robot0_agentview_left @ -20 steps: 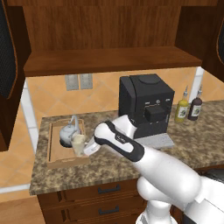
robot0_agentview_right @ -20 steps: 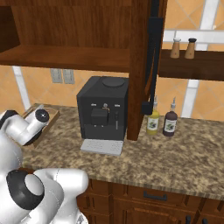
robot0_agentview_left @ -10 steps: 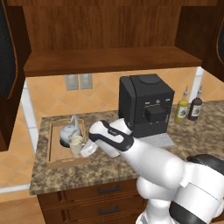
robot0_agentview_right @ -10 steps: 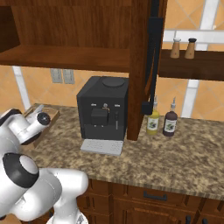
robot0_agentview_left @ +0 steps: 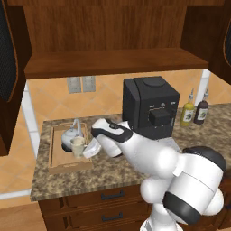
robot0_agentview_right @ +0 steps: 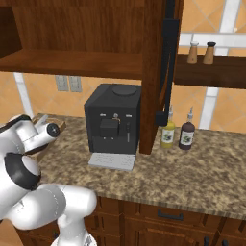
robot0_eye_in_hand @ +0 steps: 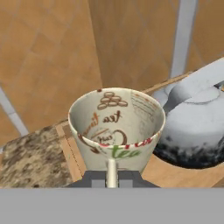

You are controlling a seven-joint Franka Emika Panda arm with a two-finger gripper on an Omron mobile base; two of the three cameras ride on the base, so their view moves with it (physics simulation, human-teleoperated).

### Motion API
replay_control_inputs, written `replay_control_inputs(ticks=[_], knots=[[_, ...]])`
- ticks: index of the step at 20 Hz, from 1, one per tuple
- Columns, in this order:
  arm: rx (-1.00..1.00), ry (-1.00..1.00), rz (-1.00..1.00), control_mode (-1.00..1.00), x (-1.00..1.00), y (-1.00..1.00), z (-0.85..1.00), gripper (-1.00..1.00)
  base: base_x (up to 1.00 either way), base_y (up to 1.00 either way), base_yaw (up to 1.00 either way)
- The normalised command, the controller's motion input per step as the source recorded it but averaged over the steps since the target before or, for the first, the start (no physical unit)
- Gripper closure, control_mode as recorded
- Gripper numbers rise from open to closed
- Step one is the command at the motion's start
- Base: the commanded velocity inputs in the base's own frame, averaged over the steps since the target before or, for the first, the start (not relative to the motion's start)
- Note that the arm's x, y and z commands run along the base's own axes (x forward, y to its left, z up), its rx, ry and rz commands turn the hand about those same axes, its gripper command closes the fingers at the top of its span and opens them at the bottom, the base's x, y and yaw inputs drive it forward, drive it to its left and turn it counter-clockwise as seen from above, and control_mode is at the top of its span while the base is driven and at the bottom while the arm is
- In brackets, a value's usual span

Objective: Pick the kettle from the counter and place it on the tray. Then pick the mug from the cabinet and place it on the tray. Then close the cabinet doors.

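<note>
Cream mug [robot0_eye_in_hand: 117, 127] fills the middle of the hand view, its open mouth facing the camera and its handle clamped between the closed jaws of the gripper [robot0_eye_in_hand: 112, 175]; printing on the cup reads "tea" twice, once in dark script inside and once in green on the outside near the rim, with a cluster of small brown ovals above, and other words there are too curled to read. Just right of the mug in that view sits the silver kettle [robot0_eye_in_hand: 197, 122], resting on the light wood of the tray [robot0_eye_in_hand: 65, 144], with speckled counter [robot0_eye_in_hand: 26, 157] beyond the tray's rim. From the left base view the tray [robot0_agentview_left: 57, 153] lies at the counter's left end, well left of the black coffee machine [robot0_agentview_left: 151, 110]; the kettle [robot0_agentview_left: 72, 134] stands in the tray and the mug [robot0_agentview_left: 78, 146] is just in front of it, over the tray, at the gripper [robot0_agentview_left: 90, 149]. Whether the mug's base touches the tray cannot be told. Two bottles [robot0_agentview_left: 195, 110] stand right of the machine. The right base view adds what the others lack: a cabinet door [robot0_agentview_right: 166, 72] standing open with its black bar handle, two shakers [robot0_agentview_right: 201, 53] on a shelf right of the machine [robot0_agentview_right: 114, 122], and a tray corner [robot0_agentview_right: 53, 126] left of it.
</note>
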Motion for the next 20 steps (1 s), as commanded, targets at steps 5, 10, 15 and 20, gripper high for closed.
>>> replay_control_inputs(ticks=[5, 10, 15, 20], knots=[[0.0, 0.0, 0.0, -1.0, 0.3, 0.08, -0.2, 1.0, 0.0, 0.0, 0.0], [0.0, 0.0, 0.0, -1.0, 0.08, 0.12, -0.41, 1.0, 0.0, 0.0, 0.0], [0.0, -0.01, 0.01, -1.0, 0.05, 0.1, -0.35, 1.0, 0.0, 0.0, 0.0], [0.0, -0.03, 0.0, -1.0, 0.14, 0.07, -0.16, 1.0, 0.0, 0.0, 0.0]])
